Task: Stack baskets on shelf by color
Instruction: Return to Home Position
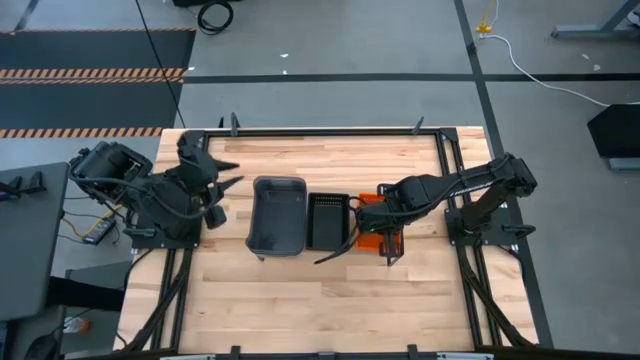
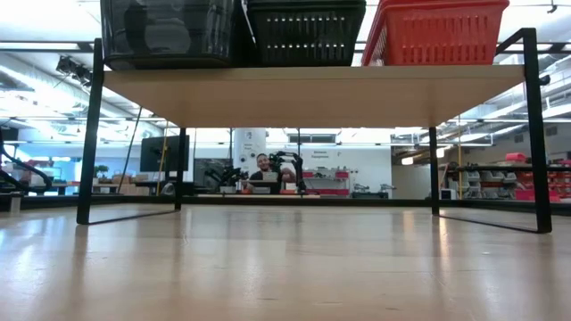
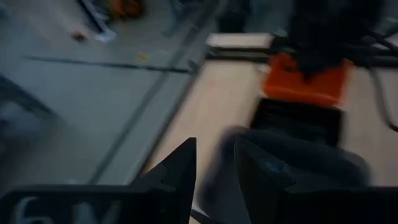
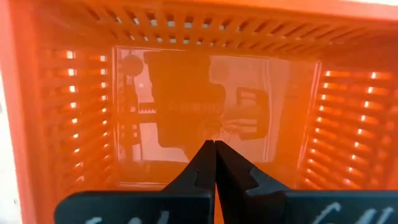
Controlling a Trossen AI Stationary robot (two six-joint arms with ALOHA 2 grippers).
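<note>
Three baskets stand side by side on the light-wood shelf (image 2: 312, 94): a grey basket (image 1: 278, 215) (image 2: 168, 31) toward the table's left, a black perforated basket (image 1: 328, 220) (image 2: 303, 31) in the middle, and an orange perforated basket (image 1: 384, 241) (image 2: 434, 31) on the right. My right gripper (image 1: 370, 220) (image 4: 214, 144) is shut and points down inside the orange basket (image 4: 74, 93), just above its floor. My left gripper (image 1: 228, 178) (image 3: 214, 165) is open, holds nothing and hovers left of the grey basket (image 3: 298, 162). My right gripper's shut fingertips (image 4: 210, 149) point down at the orange basket's floor (image 4: 186, 93). I cannot tell whether they touch it.
The shelf stands on thin black legs (image 2: 89, 134) in the middle of the wooden table (image 1: 300, 300). Bare table top lies toward the near and far edges. A black frame rail (image 1: 330, 130) runs round the table. A person sits far off in the room behind (image 2: 263, 169).
</note>
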